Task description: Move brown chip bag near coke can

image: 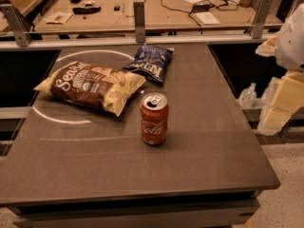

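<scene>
Brown bag lying flat on table, left of centre, its near corner just beside can (upright). Blue bag behind. Gripper off table's right edge, grip state can't tell.

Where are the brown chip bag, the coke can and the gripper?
brown chip bag (90,85): camera view, middle of its front.
coke can (154,126): camera view, red side wall.
gripper (283,98): camera view, far right edge, its pale body.
</scene>
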Motion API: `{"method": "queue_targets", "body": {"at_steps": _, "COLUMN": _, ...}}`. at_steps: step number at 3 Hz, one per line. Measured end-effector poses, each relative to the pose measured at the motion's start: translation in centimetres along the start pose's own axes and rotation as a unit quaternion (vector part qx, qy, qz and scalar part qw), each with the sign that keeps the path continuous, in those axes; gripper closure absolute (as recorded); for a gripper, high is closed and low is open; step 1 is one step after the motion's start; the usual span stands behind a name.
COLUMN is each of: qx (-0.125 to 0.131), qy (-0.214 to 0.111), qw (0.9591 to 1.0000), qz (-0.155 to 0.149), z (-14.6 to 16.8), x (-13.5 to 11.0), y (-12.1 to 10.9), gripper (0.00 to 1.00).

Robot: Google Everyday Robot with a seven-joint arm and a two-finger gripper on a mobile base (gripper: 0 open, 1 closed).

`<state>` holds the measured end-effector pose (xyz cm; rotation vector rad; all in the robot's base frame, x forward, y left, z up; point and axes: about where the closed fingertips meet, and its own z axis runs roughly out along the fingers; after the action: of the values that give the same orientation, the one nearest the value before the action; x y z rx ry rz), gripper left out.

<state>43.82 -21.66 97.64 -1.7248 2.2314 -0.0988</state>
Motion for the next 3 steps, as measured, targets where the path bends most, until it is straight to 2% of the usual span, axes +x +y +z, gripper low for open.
{"method": "queue_targets", "body": {"at_steps": 1, "qx": -0.002, "qy": 0.0, "qw": 1.0, "qz": -0.002, "z": -0.1, "x": -0.2, "y": -0.2, "gripper": 0.0}}
{"method": "queue_targets", "body": {"at_steps": 2, "qx": -0.03, "qy": -0.002, "qw": 0.9994, "qz": -0.017, "z": -0.2, "x": -1.4, "y": -2.1, "gripper": 0.0}}
{"method": "queue_targets", "body": {"at_steps": 3, "qx": -0.026, "qy": -0.03, "qw": 0.9977, "qz": -0.056, "z": -1.5, "x": -3.1, "y": -1.6, "gripper": 0.0}}
